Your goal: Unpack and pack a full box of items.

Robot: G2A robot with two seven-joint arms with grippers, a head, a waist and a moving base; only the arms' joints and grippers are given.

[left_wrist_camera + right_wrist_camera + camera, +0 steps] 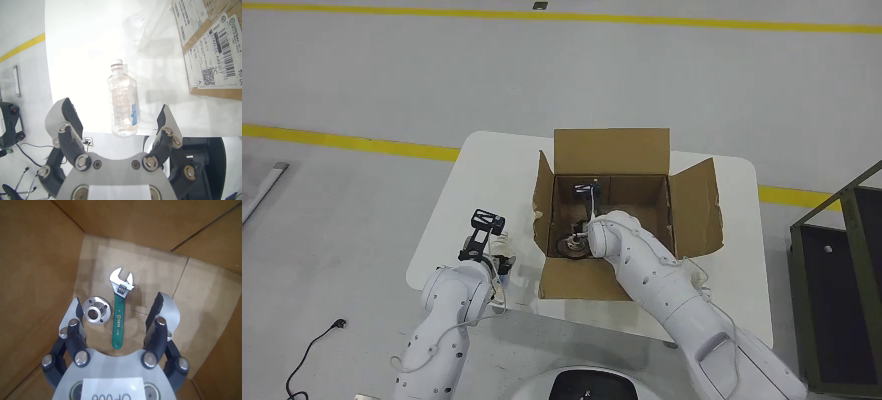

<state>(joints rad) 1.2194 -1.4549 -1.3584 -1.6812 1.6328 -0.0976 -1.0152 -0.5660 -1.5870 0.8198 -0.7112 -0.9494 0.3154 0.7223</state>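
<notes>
Inside box (37, 256), open right gripper (119, 299) over wrench (118, 313); might catch ring-shaped metal fitting (96, 312) just beside it. Open left gripper (115, 105) by bottle (122, 102) at table (75, 56) edge; might roll off.

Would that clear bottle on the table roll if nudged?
Probably. The bottle lies on its side, round-bodied, so a sideways nudge would likely roll it. Its thin clear plastic looks light and may dent when squeezed. It rests near the table edge, so it could fall.

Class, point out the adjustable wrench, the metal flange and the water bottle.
adjustable wrench (118, 321), right wrist view, green handle.
metal flange (107, 311), right wrist view, flat disc.
water bottle (122, 98), left wrist view, clear body.
</notes>
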